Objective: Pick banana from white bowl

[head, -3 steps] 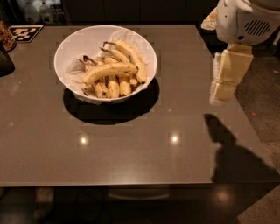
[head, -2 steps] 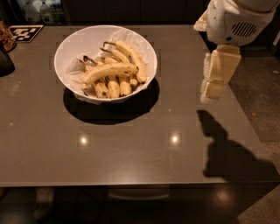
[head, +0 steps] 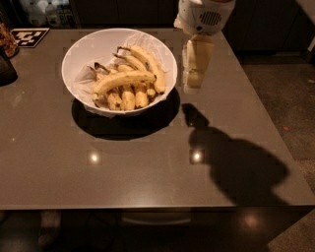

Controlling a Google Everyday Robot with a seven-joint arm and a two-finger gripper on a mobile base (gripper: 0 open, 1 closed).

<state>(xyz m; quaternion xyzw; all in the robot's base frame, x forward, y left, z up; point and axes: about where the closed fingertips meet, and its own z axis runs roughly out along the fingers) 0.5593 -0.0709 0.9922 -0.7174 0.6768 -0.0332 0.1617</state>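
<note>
So, vs 1 s ago the gripper (head: 193, 82) has come in a lot closer to the white bowl (head: 78, 47). Back then it hung out by the far right table edge, well apart from the bowl. Now it sits just right of the bowl's right rim, near rim height, pointing down, w/ a small gap between it and the rim. The round white housing (head: 204, 15) above it has come across w/ it, and now sits above and right of the bowl, at the top of the view.

The gripper is wide open. I see nothing held in it.

Bowl itself hasn't budged, same spot on the grey table (head: 147, 182), contents look the same too. The banana (head: 123, 78) lies inside the bowl, on top of the pile, running left-right across the middle, curved, dark stem end toward the bowl's right side. Shorter spotted bananas (head: 129, 97) lie under it toward the bowl's near side, and a few more (head: 147, 61) sit behind it toward the far right wall. Crinkled white lining (head: 86, 74) shows at the left inside wall.

Arm shadow (head: 236, 167) has slid over as well. It now starts just off the bowl's lower right and spreads away from there.

Off the bowl's upper left: a black-and-white marker tag (head: 29, 35) and a dark object (head: 6, 69), no change.
</note>
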